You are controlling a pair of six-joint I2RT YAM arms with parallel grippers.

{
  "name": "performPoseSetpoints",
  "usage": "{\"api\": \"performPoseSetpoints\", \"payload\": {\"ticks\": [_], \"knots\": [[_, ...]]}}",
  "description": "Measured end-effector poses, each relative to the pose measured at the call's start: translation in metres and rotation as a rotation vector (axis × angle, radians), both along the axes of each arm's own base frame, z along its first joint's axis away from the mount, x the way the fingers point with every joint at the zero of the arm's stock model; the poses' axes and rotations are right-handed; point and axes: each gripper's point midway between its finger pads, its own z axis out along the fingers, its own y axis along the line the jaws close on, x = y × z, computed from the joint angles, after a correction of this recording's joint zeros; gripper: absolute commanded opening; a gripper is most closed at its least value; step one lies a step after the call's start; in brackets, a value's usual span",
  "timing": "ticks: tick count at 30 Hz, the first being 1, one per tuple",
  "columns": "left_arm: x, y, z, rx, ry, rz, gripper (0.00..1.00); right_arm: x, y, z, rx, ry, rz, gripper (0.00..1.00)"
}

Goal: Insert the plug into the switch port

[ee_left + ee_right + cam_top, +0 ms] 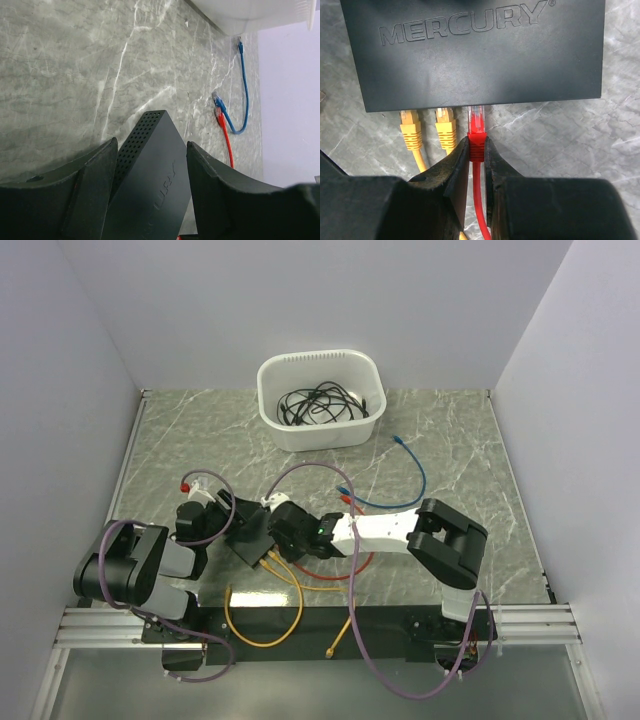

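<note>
The switch is a flat matte black box (480, 55) marked MERCURY, with its port edge facing my right gripper. Two yellow plugs (410, 131) sit in ports at the left. My right gripper (476, 145) is shut on the red plug (477, 131), whose clear tip meets the port edge just right of the yellow plugs. My left gripper (152, 144) straddles the box (150, 185) at its far end, with both fingers against its sides. From above, the box (248, 537) lies between the left gripper (225, 525) and the right gripper (287, 537).
A white tub (320, 358) holding black cables stands at the back. A blue cable (410, 475) lies right of centre, and it also shows in the left wrist view (244, 90) beside a loose red plug end (223, 131). Yellow cables (265, 625) loop near the arm bases.
</note>
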Motion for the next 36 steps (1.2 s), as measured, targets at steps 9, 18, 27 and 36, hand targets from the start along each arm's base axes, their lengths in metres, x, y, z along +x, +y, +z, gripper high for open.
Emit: {"api": "performPoseSetpoints", "payload": {"ticks": [9,18,27,36], "knots": [[-0.001,-0.001,0.000,-0.004,0.001,-0.008,0.62,0.004,-0.004,0.000,-0.037,-0.028,-0.023,0.00],[-0.001,-0.001,0.000,-0.004,0.000,-0.009,0.62,0.010,-0.006,0.000,-0.069,-0.052,-0.046,0.00],[-0.001,0.000,0.000,-0.005,-0.006,-0.005,0.61,0.013,-0.005,0.001,-0.082,-0.062,-0.044,0.00],[0.001,0.000,-0.001,-0.014,-0.021,-0.003,0.59,0.009,-0.002,-0.003,-0.124,-0.103,-0.015,0.00]]}}
